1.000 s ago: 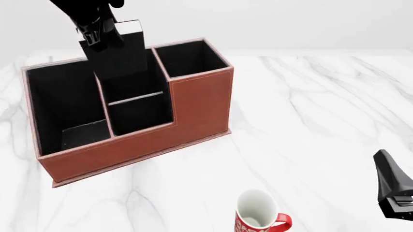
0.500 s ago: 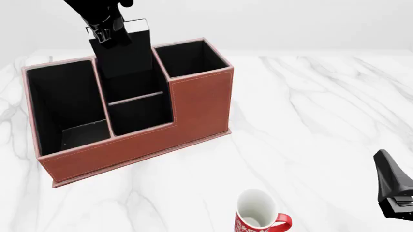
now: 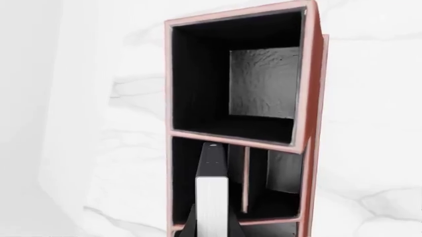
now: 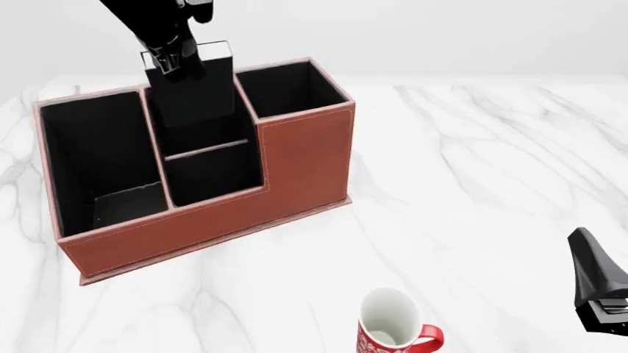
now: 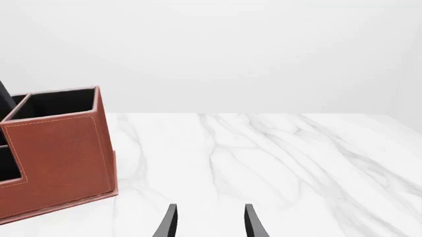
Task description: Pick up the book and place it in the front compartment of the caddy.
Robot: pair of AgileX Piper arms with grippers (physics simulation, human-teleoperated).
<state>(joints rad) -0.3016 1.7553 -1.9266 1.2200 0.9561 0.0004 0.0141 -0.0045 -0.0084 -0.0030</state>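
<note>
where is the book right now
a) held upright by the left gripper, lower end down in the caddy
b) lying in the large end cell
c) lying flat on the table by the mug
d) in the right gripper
a: the left gripper holds the book upright, its lower end inside the caddy; the right gripper is open and empty.
</note>
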